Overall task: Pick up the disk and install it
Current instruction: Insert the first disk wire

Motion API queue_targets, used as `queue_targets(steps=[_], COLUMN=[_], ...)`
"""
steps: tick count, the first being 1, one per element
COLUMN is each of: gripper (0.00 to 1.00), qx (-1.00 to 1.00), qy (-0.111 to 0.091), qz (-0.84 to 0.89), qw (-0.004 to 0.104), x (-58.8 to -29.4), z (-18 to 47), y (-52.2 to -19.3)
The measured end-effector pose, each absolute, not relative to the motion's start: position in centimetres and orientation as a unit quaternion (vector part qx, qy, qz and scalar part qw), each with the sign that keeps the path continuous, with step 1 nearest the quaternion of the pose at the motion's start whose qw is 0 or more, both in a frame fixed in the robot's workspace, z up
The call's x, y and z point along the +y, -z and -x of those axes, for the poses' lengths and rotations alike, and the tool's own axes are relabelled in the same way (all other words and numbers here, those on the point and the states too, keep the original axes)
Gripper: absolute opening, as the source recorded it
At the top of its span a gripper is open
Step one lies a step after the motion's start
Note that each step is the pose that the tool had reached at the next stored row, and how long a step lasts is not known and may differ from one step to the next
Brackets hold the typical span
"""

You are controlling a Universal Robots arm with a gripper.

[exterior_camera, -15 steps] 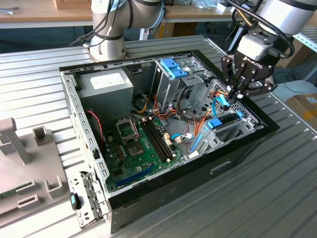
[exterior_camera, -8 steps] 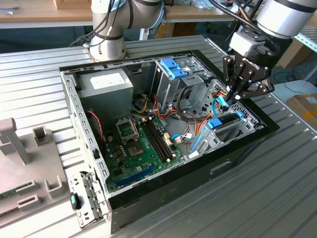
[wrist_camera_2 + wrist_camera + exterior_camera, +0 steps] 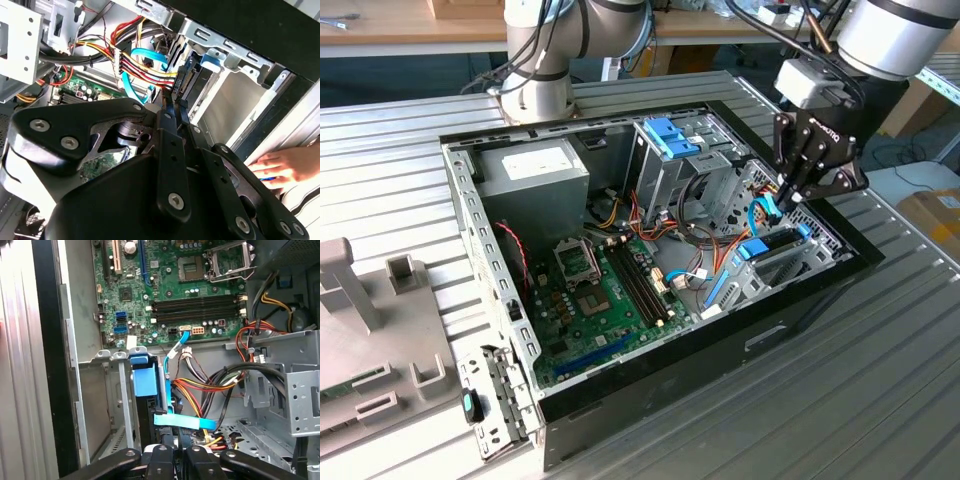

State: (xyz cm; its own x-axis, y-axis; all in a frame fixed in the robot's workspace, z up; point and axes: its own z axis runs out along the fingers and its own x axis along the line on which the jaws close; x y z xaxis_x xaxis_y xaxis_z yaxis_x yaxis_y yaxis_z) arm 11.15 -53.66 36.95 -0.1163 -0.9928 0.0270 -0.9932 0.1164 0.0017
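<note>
An open computer case (image 3: 470, 230) lies on the ribbed metal surface (image 3: 820, 400), its motherboard (image 3: 590, 300) exposed. The disk (image 3: 752, 249) stands on edge in a drive bay at the end of the case toward the exterior view's right, close to the case wall. Its light-blue rail shows in both wrist views (image 3: 145, 390) (image 3: 209, 62). The end effector (image 3: 786, 196) reaches down into that end of the case, just beside the disk. In the second wrist view its tip (image 3: 172, 107) sits near a connector with coloured wires (image 3: 181, 82). It is nearly closed, most likely gripping something. A flat blue cable (image 3: 185, 421) crosses beside the disk. A person's hand (image 3: 280, 167) rests outside the case.
</note>
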Motion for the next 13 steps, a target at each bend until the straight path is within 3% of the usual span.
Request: queue_targets(steps=[13], gripper=[0.16], qx=[-0.749], qy=[-0.008], qz=[-0.663], qw=[0.011], x=[-55.0], z=[-10.2], y=[-36.3])
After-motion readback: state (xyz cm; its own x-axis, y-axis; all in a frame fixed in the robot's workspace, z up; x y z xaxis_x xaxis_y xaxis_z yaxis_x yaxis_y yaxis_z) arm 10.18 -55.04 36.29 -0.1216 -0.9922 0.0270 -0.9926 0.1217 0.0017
